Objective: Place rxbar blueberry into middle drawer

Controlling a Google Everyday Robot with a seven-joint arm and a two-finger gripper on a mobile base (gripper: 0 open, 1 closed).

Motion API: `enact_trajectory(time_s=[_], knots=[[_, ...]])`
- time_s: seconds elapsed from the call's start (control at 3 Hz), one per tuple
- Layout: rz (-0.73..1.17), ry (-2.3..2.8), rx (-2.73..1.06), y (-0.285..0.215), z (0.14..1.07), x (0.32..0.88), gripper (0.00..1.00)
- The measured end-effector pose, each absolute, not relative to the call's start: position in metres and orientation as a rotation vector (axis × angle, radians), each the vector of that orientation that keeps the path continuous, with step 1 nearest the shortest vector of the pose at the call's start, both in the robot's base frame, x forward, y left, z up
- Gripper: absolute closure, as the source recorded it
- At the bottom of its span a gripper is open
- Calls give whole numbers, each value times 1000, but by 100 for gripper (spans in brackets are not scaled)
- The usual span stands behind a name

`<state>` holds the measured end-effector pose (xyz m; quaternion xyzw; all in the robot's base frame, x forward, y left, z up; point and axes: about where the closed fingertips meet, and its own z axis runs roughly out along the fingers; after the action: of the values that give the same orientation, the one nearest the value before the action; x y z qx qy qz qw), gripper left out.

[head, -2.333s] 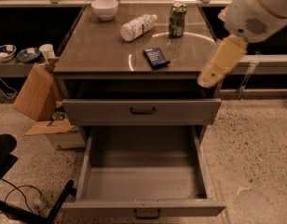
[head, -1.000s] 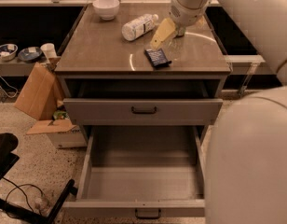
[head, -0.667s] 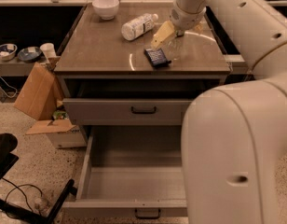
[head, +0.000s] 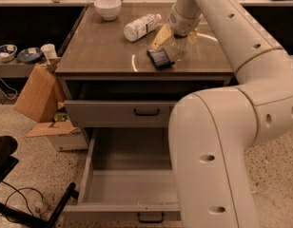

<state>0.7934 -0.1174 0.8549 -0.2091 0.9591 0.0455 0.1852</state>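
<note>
The rxbar blueberry (head: 161,58), a flat dark navy bar, lies on the brown cabinet top (head: 103,51) near its front middle. My gripper (head: 163,36), yellowish, hangs just above and behind the bar, close to it but holding nothing that I can see. The middle drawer (head: 89,175) is pulled wide open low down and its deep grey tray is empty. My big white arm covers the drawer's right half. The shorter drawer front (head: 137,112) above it is shut.
A white bottle (head: 141,26) lies on its side behind the bar, and a white bowl (head: 107,7) stands at the back left. A cardboard box (head: 34,94) leans left of the cabinet. A black chair base (head: 4,160) and cables lie on the floor at left.
My arm has swung further across the right of the view, now hiding the drawer's right side. The gripper has moved well down and left toward the bar. The bar has not moved.
</note>
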Motion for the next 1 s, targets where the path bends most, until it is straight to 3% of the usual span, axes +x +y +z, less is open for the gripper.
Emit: enact_trajectory(time_s=[1.0], knots=[[175,2732,-659,-81,838,794,87]])
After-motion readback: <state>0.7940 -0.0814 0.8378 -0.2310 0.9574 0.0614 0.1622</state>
